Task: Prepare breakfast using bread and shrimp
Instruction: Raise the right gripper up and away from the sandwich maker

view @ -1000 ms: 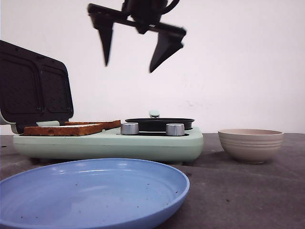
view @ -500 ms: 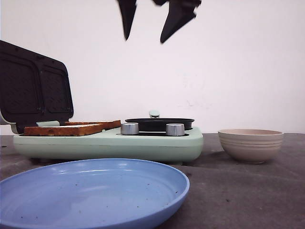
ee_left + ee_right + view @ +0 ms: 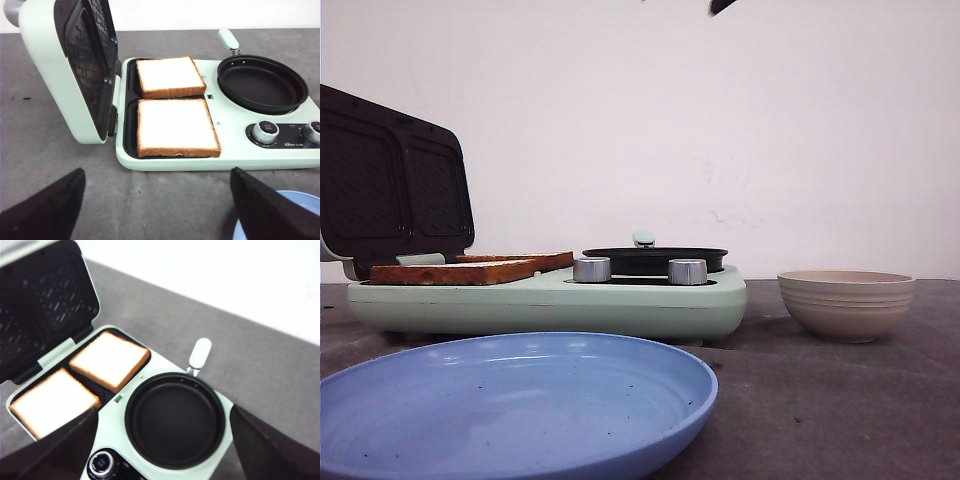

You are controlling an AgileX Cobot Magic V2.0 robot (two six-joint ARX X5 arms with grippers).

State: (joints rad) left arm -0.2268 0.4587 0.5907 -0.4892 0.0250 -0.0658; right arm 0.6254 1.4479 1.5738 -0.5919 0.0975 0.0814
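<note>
**Front view: bread loaded, shrimp step not begun**

Front view shows the mint-green cooker (image 3: 550, 300) on the grey surface (image 3: 840, 400), its lid (image 3: 390, 180) tipped up and back. Both bread slices (image 3: 172, 102) lie flat in the two open bays of the plate, one behind the other, just beside each other and untouched by either arm. Next to them on the same cooker sits the black pan (image 3: 175, 420), with nothing in it. A blue plate (image 3: 520, 400) lies in front of the cooker, and a beige bowl (image 3: 847, 303) stands well apart to the right; its inside is hidden from this low angle.

The left claw (image 3: 160, 210) hovers above the surface in front of the cooker, spread wide and holding nothing. The right claw (image 3: 160, 445) hangs high over the pan, also wide apart and with nothing in it; only a dark tip shows at the top edge of the front view.

Judging by this, the bread is placed and toasted at the edges, so the shrimp part is next. No shrimp can be seen; they may be in the bowl. The next move likely calls for the right arm to go down to the bowl, then carry its contents to the pan.
</note>
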